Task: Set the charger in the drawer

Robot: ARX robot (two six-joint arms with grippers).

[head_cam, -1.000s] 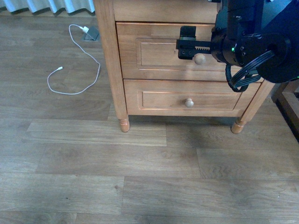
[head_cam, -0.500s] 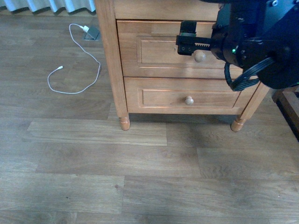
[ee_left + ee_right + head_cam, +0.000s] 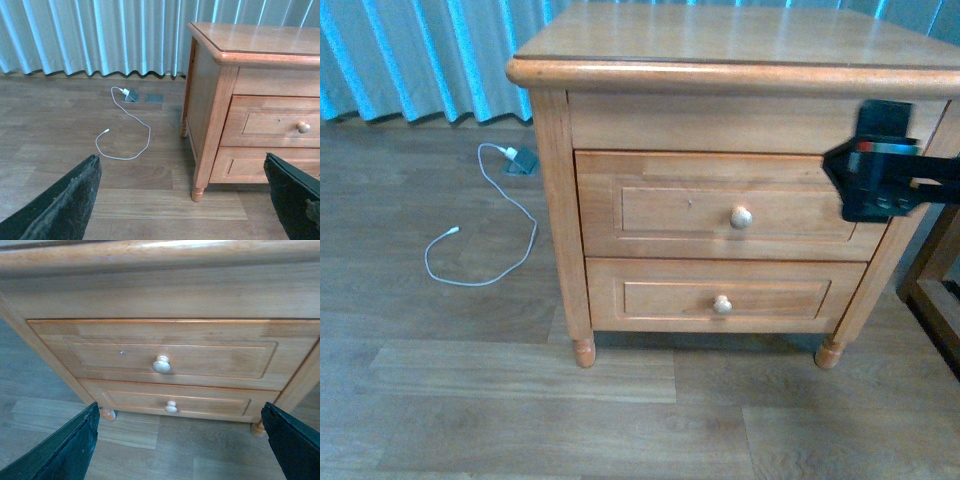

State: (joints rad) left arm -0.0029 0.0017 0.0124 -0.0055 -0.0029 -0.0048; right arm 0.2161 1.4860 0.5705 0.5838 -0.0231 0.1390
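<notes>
Charger: in the floor outlet left of the nightstand. Drawer point(image 3: 720, 208): upper, taller front of the nightstand point(image 3: 720, 40), closed, cream knob point(image 3: 741, 217) centred. The right wrist view shows a tiny dark speck on its panel left of the knob; the front view barely resolves it. Shallower drawer point(image 3: 720, 295) below, also closed. Right pincer point(image 3: 880, 175): front view shows it at the nightstand's right edge, level with the drawer, clear of the knob; right wrist view shows its fingers point(image 3: 65, 445) wide apart. Left pincer point(image 3: 192, 200): seen only in its own wrist view, fingers spread. That view shows the white cable point(image 3: 127, 132) on the floor point(image 3: 50, 115) left of the nightstand, below the curtain point(image 3: 90, 35).
</notes>
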